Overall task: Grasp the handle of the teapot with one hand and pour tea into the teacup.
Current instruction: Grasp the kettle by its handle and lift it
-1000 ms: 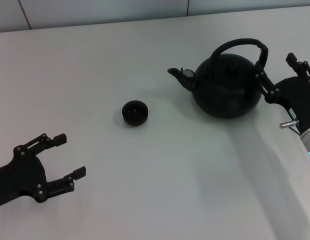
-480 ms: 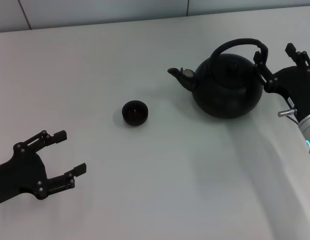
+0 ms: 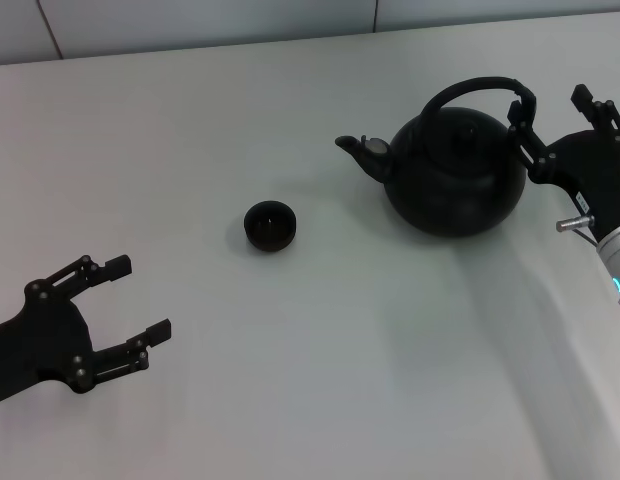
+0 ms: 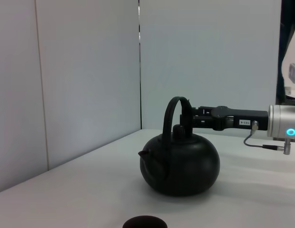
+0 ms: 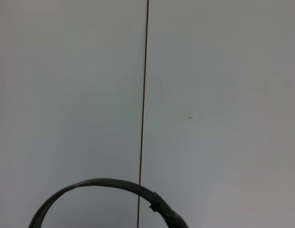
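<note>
While the large round matte-black teapot (image 3: 453,172) sits on the white table (image 3: 320,350) at the same spot as a second ago, spout pointing toward the robot's left, the right gripper (image 3: 556,114) has closed in on it from the right side. A second ago its near finger lay lower, beside the pot's shoulder; half a second ago it had risen to the right end of the thick black arched handle (image 3: 477,92), and it sits at almost that same place now. Its fingers are spread wide, one just beside the handle's right end, the other well out to the right, with nothing gripped. The left wrist view shows this gripper (image 4: 197,117) reaching in level at the handle's height (image 4: 174,110), above the pot's body (image 4: 180,162).

The tiny dark handleless teacup (image 3: 269,226) stands unmoved on the table, well to the left of the spout.

The left gripper (image 3: 135,301) hangs low near the table's front left, fingers wide apart and empty; it has drifted slightly upward over the last second.
</note>
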